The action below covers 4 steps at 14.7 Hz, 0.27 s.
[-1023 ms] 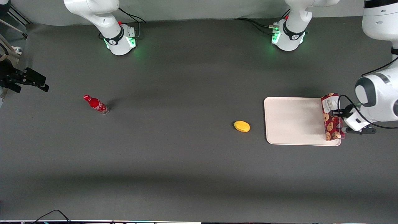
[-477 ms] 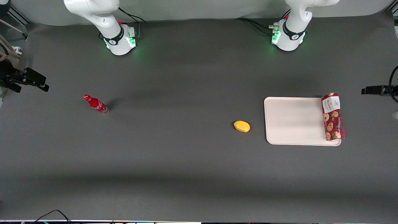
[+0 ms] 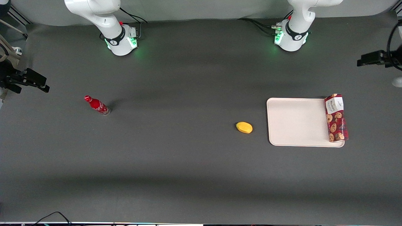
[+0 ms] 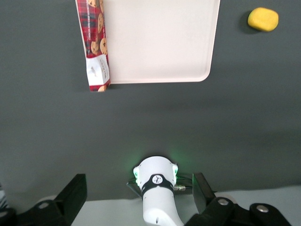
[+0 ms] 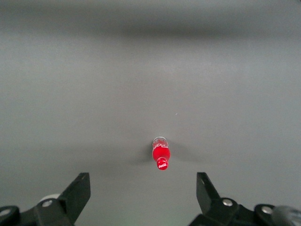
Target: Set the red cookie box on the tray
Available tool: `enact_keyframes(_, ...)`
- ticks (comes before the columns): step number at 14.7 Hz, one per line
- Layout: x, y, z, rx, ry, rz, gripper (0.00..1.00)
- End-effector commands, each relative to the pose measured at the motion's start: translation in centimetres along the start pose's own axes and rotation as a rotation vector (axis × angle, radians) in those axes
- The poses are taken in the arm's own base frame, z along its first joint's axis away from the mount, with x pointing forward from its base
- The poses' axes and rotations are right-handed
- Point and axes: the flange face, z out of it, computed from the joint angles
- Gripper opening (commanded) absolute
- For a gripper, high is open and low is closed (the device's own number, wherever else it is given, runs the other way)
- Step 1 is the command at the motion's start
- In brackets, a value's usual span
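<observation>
Dark-red cardboard lay along the tray's (image 3: 295, 122) edge toward the working arm's end of the table: the red cookie box (image 3: 336, 117) rested lengthwise there, its white label end farther from the front camera, its long side seeming to overhang the rim slightly rather than sitting well inside. A second earlier the gripper (image 3: 372, 58) had been right against that box; now it had drawn well away and risen, showing only as a dark shape at the table's edge, higher and farther from the front camera than the box. From the wrist camera its fingers (image 4: 70, 195) stood wide apart with nothing between them, and the box (image 4: 95, 44) and the tray (image 4: 160, 42) lay far below. The box had not shifted between the last two glimpses, so it looked to have settled where it was let go. I judged the placing essentially done, though a box so near the rim could tip off if nudged. A yellow lemon-like fruit (image 3: 244, 127) sat just beside the tray on the grey mat, and a small red bottle (image 3: 97, 105) stood well off toward the parked arm's end, neither disturbed.
</observation>
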Motion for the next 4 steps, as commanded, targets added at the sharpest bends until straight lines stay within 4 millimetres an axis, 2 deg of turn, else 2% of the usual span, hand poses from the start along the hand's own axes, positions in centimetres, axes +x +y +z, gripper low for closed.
enact_keyframes(1, -5.8, 2.3, 1.1, 0.054, 0.057, -0.026, 1.0)
enact_keyframes(2, -6.1, 2.4, 0.5, 0.054, 0.064, -0.014, 1.0)
enact_keyframes(4, -4.8, 2.6, 0.3, 0.056, 0.065, -0.002, 1.0)
